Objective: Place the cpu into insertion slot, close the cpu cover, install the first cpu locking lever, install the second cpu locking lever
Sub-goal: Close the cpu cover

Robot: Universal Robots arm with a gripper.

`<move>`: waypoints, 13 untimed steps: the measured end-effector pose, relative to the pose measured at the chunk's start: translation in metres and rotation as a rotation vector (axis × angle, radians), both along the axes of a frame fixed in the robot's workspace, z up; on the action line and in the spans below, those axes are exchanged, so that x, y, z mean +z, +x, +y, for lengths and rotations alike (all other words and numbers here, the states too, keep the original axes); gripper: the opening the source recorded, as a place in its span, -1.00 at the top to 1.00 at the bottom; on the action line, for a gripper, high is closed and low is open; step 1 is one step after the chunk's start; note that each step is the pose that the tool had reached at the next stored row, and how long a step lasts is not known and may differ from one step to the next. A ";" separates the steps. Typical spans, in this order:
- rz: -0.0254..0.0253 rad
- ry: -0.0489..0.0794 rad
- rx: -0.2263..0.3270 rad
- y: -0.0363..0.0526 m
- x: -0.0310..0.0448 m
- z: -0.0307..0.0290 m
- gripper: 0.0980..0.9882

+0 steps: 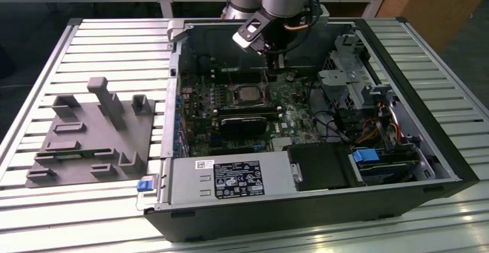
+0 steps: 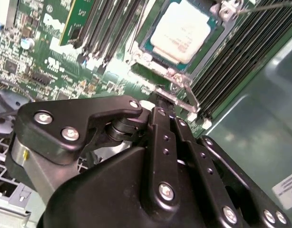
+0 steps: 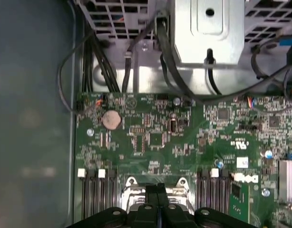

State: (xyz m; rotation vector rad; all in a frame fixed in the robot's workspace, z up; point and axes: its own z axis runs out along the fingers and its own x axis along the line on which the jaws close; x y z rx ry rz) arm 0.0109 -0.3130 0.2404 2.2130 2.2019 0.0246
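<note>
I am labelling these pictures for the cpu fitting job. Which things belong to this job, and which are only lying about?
Job in hand: cpu; insertion slot; gripper close by the slot.

Lying about: grey fixture tray; power supply; coin battery; drive cage.

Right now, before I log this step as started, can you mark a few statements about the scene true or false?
1. The cpu sits in the insertion slot. True.
2. The gripper hangs outside the computer case. False: it is inside, above the motherboard.
3. A round coin cell sits on the motherboard. True.
4. The cpu's top is black. False: it is dull silver.
</note>
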 end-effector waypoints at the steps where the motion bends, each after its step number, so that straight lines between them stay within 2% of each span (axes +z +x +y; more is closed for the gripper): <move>1: 0.0000 0.000 0.000 -0.0019 -0.0003 0.0000 0.98; 5: 0.0000 0.000 0.000 -0.0081 -0.0031 0.0000 0.98; 10: 0.0000 0.000 0.000 -0.0161 -0.0112 0.0000 0.98; 13: 0.0001 0.000 0.000 -0.0202 -0.0135 0.0000 0.98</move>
